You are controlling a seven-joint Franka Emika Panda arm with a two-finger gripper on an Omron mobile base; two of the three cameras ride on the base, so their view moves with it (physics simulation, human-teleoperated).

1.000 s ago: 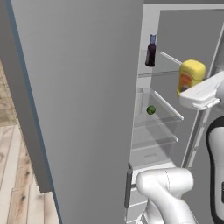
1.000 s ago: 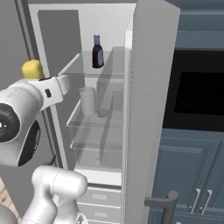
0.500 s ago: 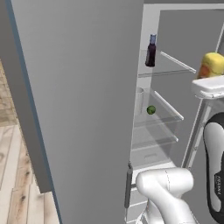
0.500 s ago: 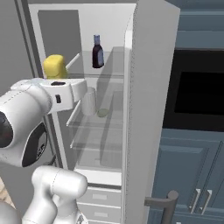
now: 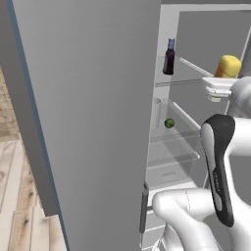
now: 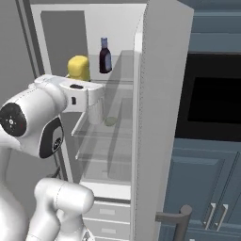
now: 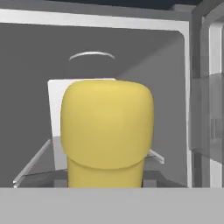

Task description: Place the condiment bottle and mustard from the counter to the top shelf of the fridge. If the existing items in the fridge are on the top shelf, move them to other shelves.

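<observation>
Fridge open, bottle on top shelf. Mustard clamped in end effector, fingertips hidden; cylinder partly hidden by door.

No readable text, brand, number or sign appears anywhere. The small dark purplish-brown bottle with a blue cap carries a label too small to read, and the squat yellow squeeze bottle shows part of an orange-red label.
</observation>
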